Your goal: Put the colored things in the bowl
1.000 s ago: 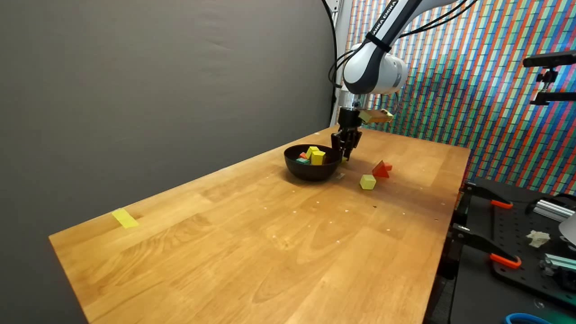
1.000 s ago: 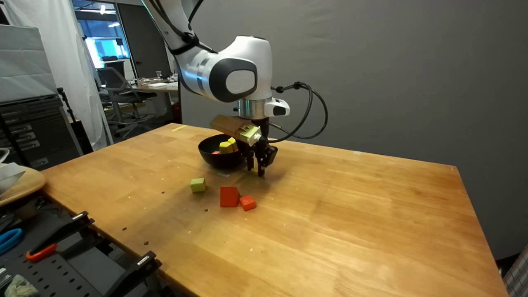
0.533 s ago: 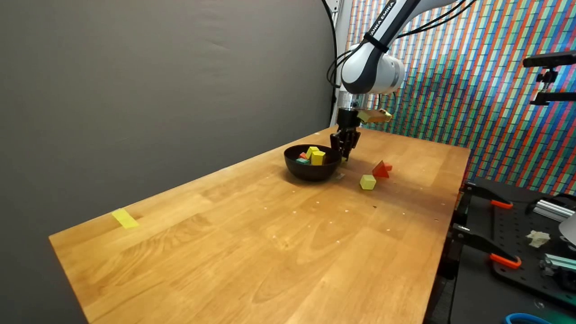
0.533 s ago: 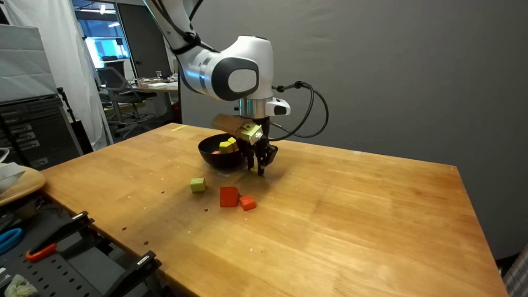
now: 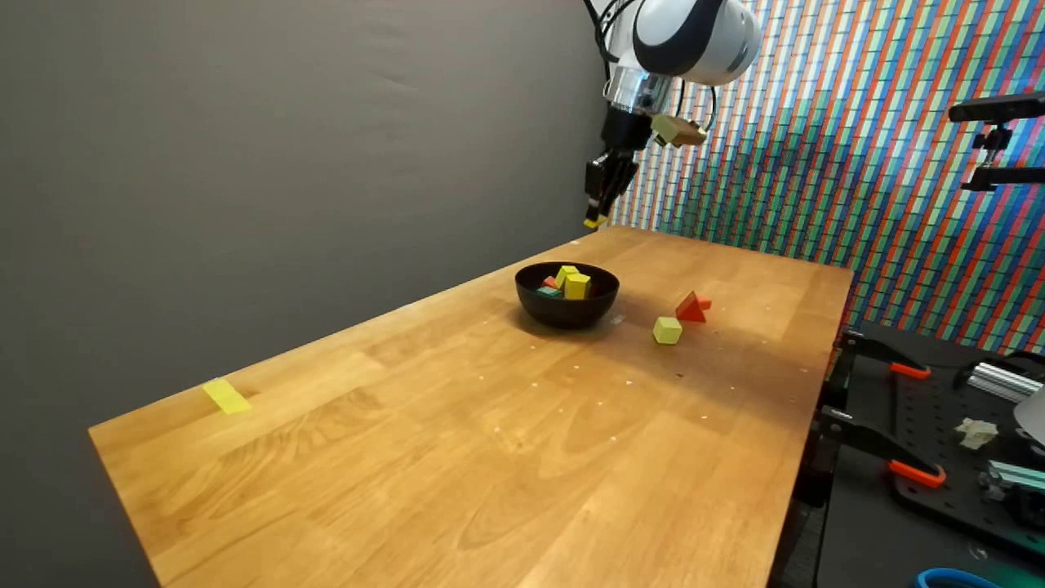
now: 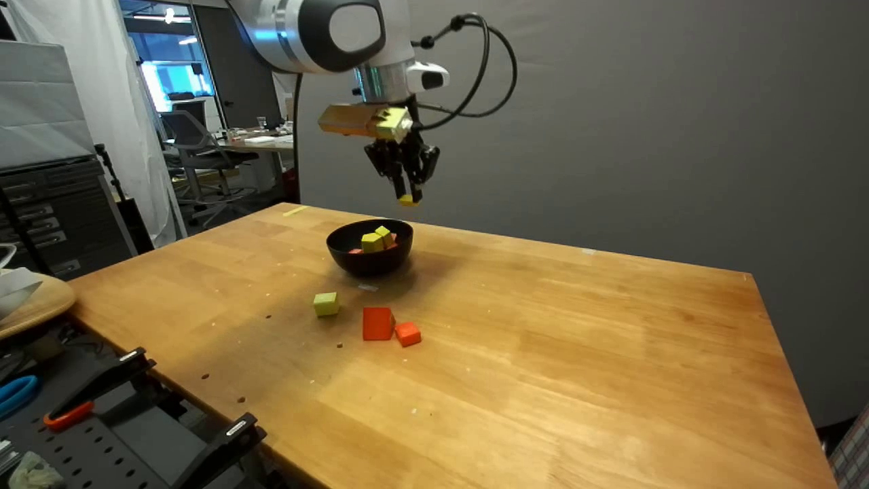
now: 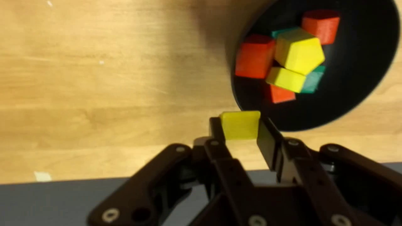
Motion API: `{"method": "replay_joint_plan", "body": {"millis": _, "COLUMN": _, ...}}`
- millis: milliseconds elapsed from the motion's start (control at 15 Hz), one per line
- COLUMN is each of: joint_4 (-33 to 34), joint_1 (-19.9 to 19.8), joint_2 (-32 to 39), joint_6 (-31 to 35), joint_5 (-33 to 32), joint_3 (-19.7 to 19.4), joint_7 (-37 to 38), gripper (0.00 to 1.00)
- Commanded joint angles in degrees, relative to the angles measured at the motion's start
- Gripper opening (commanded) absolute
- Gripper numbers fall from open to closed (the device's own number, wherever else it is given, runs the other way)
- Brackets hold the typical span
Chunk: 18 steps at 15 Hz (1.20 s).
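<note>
My gripper (image 6: 408,191) hangs in the air above and off to the side of the black bowl (image 6: 366,267), fingers pointing down. Its fingers are shut on a small yellow block (image 7: 240,125), gripped at the very tips. In the wrist view the bowl (image 7: 361,69) lies just past the held block. Inside it are a yellow pentagonal block (image 7: 303,55), a flatter yellow piece (image 7: 287,79), several red-orange pieces and teal ones (image 7: 312,80), partly covered. On the tabletop sit a pale yellow cube (image 6: 326,304), a red wedge (image 6: 377,324) and a smaller red block (image 6: 408,334).
The wooden table (image 5: 457,457) ends at a grey wall on its far side. A flat yellow tape strip (image 5: 227,396) is stuck near one corner. Black clamps with orange parts (image 5: 914,474) stand on a dark cart along the other edge.
From down at the table beside the bowl, my gripper has risen well above it, lifting the yellow block. The bowl and the loose blocks stay where they were.
</note>
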Motion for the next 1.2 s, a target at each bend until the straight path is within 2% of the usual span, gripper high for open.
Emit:
{"method": "replay_joint_plan", "body": {"millis": 0, "joint_4": -2.60, "joint_1": 0.63, "joint_2": -6.20, "joint_6": -0.27, "joint_5": 6.25, "joint_3": 3.52, "joint_7": -8.42, "gripper": 0.09}}
{"method": "replay_joint_plan", "body": {"millis": 200, "joint_4": 0.53, "joint_1": 1.42, "joint_2": -3.92, "joint_6": -6.13, "joint_5": 14.89, "joint_3": 6.00, "joint_7": -15.38, "gripper": 0.09}}
{"method": "replay_joint_plan", "body": {"millis": 400, "joint_4": 2.06, "joint_1": 2.45, "joint_2": -0.32, "joint_6": -8.08, "joint_5": 17.01, "joint_3": 5.49, "joint_7": -16.91, "gripper": 0.12}}
{"method": "replay_joint_plan", "body": {"millis": 467, "joint_4": 2.68, "joint_1": 2.08, "joint_2": 0.82, "joint_6": -8.68, "joint_5": 18.06, "joint_3": 5.69, "joint_7": -18.03, "gripper": 0.47}}
{"method": "replay_joint_plan", "body": {"millis": 533, "joint_4": 2.67, "joint_1": 1.68, "joint_2": 1.35, "joint_6": -8.88, "joint_5": 18.57, "joint_3": 5.91, "joint_7": -18.70, "gripper": 0.58}}
{"method": "replay_joint_plan", "body": {"millis": 733, "joint_4": 2.32, "joint_1": 0.53, "joint_2": 1.48, "joint_6": -9.33, "joint_5": 19.35, "joint_3": 5.94, "joint_7": -19.25, "gripper": 0.81}}
{"method": "replay_joint_plan", "body": {"millis": 933, "joint_4": -0.26, "joint_1": 0.40, "joint_2": -1.27, "joint_6": -13.28, "joint_5": 16.44, "joint_3": 2.98, "joint_7": -13.59, "gripper": 1.00}}
{"method": "replay_joint_plan", "body": {"millis": 1133, "joint_4": -5.27, "joint_1": 2.73, "joint_2": -5.23, "joint_6": -15.54, "joint_5": 7.21, "joint_3": -2.69, "joint_7": -2.28, "gripper": 1.00}}
